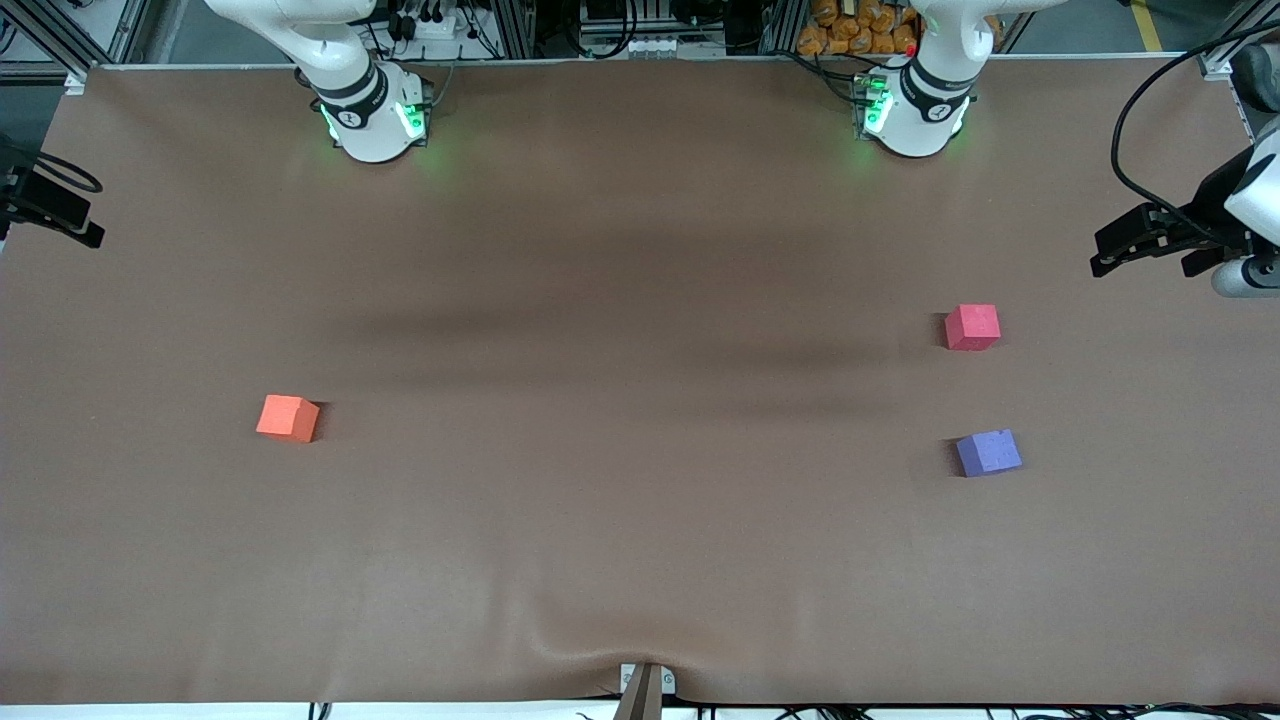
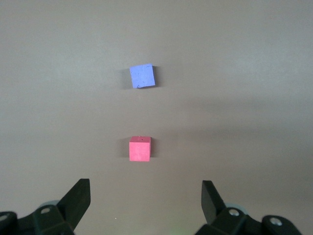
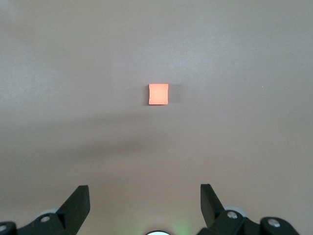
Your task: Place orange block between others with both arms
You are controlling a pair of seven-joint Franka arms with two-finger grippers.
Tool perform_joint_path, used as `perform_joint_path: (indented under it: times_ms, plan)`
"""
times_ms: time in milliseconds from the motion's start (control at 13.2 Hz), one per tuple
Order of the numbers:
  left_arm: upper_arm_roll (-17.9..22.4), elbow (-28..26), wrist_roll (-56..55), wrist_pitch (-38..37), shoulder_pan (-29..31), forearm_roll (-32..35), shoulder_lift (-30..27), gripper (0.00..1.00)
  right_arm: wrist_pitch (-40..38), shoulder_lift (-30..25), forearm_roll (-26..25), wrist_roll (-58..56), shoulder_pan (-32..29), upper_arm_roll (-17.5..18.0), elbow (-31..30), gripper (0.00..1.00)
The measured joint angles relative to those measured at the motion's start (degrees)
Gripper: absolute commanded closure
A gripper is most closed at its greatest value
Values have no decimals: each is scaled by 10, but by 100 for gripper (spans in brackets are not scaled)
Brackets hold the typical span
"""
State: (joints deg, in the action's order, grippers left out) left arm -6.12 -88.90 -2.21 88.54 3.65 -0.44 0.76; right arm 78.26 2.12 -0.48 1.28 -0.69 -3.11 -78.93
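The orange block (image 1: 288,417) sits alone on the brown table toward the right arm's end; the right wrist view shows the orange block (image 3: 158,94) well below. The red-pink cube (image 1: 972,327) and the purple-blue cube (image 1: 988,452) lie toward the left arm's end, a gap between them, the purple-blue one nearer the front camera. My left gripper (image 2: 145,185) hangs open high over the table, with the red-pink cube (image 2: 140,149) and purple-blue cube (image 2: 142,76) below it. My right gripper (image 3: 145,188) is open and empty too. Both grippers show in the front view.
Both arm bases (image 1: 375,115) (image 1: 915,110) stand at the table's edge farthest from the front camera. My black grippers overhang each end of the table (image 1: 50,205) (image 1: 1150,240). The brown cover (image 1: 640,350) has a wrinkle (image 1: 590,640) by a clamp (image 1: 645,685) at the near edge.
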Motion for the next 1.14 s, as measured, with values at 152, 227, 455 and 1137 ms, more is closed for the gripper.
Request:
perform_joint_path:
  times_ms: [152, 227, 455, 1137]
  plan:
    - [0, 1, 0, 0, 0, 0, 0, 0, 0, 0, 0, 0, 0, 0, 0, 0]
    - [0, 2, 0, 0, 0, 0, 0, 0, 0, 0, 0, 0, 0, 0, 0, 0]
    - [-2, 2, 0, 0, -1, 0, 0, 0, 0, 0, 0, 0, 0, 0, 0, 0]
    - [-18, 2, 0, -22, -4, 25, 0, 0, 47, 115, -3, 0, 0, 0, -4, 0]
